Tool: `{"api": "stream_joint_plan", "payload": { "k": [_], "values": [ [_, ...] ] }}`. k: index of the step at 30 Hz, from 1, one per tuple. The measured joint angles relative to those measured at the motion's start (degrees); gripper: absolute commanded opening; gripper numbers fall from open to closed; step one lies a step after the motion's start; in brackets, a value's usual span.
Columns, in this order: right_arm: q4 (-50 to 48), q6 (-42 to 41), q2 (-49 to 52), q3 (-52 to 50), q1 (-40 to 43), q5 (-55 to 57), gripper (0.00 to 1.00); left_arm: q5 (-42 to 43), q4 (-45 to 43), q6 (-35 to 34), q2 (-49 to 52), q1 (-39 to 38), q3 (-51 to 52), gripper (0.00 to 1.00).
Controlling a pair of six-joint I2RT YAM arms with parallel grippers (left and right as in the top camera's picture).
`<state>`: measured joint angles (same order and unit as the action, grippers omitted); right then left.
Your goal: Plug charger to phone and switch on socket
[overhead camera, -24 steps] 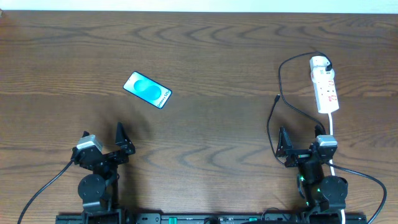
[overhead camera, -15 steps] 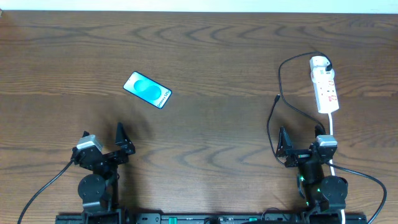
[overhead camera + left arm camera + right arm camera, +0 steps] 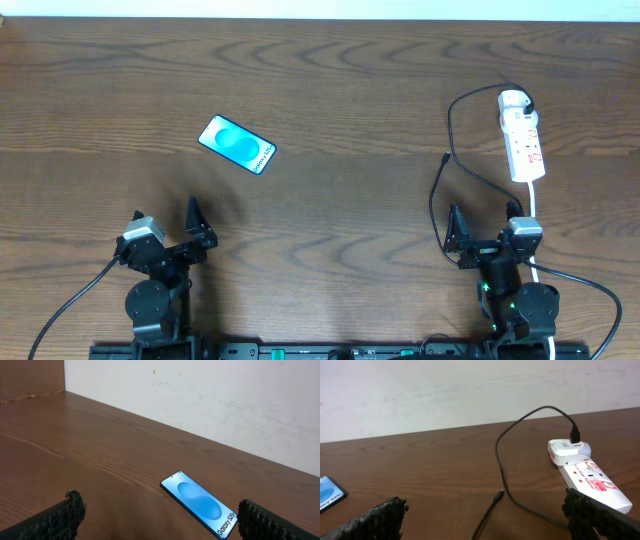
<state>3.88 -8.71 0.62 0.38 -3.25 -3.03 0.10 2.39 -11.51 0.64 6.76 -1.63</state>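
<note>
Two grippers, we see both empty: left gripper (image 3: 165,212) and right gripper (image 3: 483,214) spread wide | phone (image 3: 236,145) flat, well ahead of left gripper | charger (image 3: 450,118) tip near right gripper's front, socket (image 3: 523,140) beyond | unchanged since earlier.

Lighting is bright, even and diffuse. The overhead view is sharp across the table (image 3: 330,80), whose wood reads matte; a faint soft shadow lies just beside the left gripper (image 3: 165,212). Both wrist views are softer and slightly grainy. The fingers (image 3: 60,517) at the lower corners are out of focus. The phone (image 3: 200,502) screen reads clearly. The wall (image 3: 225,400) is bright, with detail retained.
</note>
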Motion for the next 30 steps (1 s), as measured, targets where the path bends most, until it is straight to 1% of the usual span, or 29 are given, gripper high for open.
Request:
{"api": "stream_joint_plan", "payload": {
  "k": [20, 27, 30],
  "values": [
    [0.0, 0.0, 0.0, 0.0, 0.0, 0.0, 0.99, 0.2, -0.3, 0.0, 0.0, 0.0, 0.0, 0.99],
    [0.0, 0.0, 0.0, 0.0, 0.0, 0.0, 0.99, 4.4, -0.8, -0.2, 0.0, 0.0, 0.1, 0.99],
    [0.0, 0.0, 0.0, 0.0, 0.0, 0.0, 0.99, 5.6, -3.1, -0.2, 0.0, 0.0, 0.0, 0.99]
  ]
}}
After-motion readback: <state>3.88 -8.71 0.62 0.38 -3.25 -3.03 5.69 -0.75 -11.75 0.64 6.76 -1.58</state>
